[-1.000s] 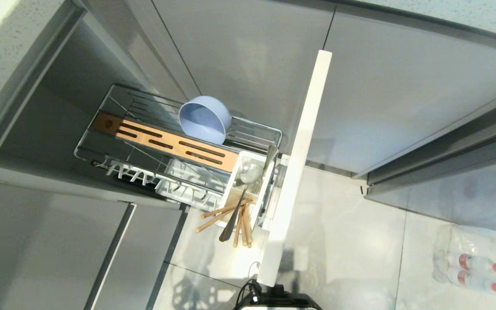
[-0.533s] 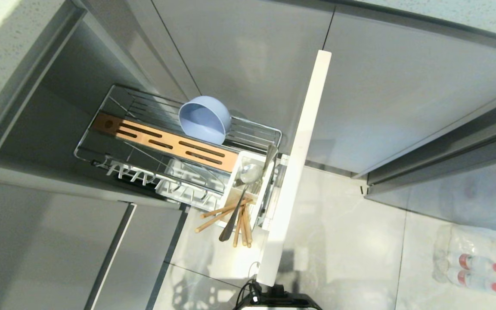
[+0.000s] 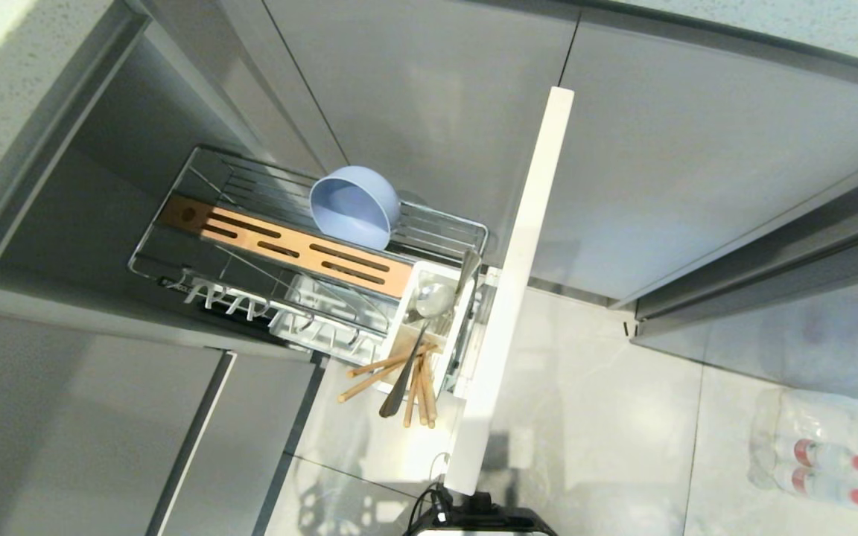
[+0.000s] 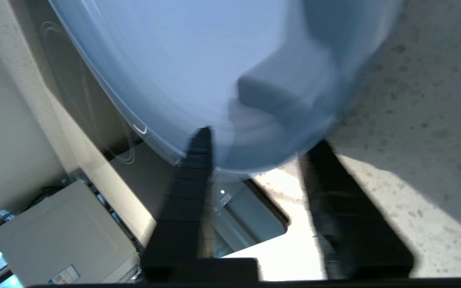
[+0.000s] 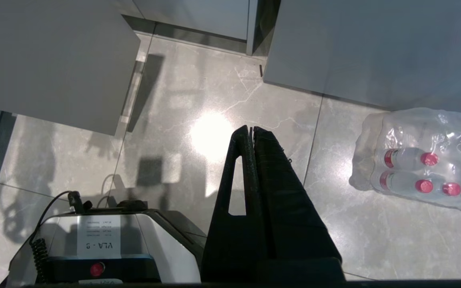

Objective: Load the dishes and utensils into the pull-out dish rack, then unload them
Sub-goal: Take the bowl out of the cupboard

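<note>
- Up on the speckled countertop [image 4: 414, 100], the left gripper [image 4: 260, 148] had its two black fingers [image 4: 192, 168] parted, one on either side of the near edge of the light-blue plate [image 4: 198, 60].
- Whether the fingers pressed on the plate's rim or stood just clear of it, I could not tell; the plate showed blurred in the left wrist view.
- Down below, the pull-out dish rack [image 3: 198, 160] stood drawn out of the grey cabinet, its pale front panel [image 3: 518, 283] edge-on at its outer end.
- On the wire shelf behind the slotted wooden bar [image 3: 287, 249], the grey-blue bowl [image 3: 353, 206] lay tipped on its side, its mouth facing outward.
- At the panel end, the white utensil caddy [image 3: 404, 313] held the spoon [image 3: 415, 346], its shiny bowl inside and its dark handle sticking out over the floor.
- Beside the spoon's handle, the wooden chopsticks [image 3: 377, 370] fanned out of the same caddy.
- Lower still, the right gripper [image 5: 251, 130] hung over the tiled floor [image 5: 198, 100] with its fingers pressed together, gripping nothing.
- Off to its side, a shrink-wrapped pack of water bottles [image 5: 418, 160] lay on the tiles, well apart from the rack.
</note>
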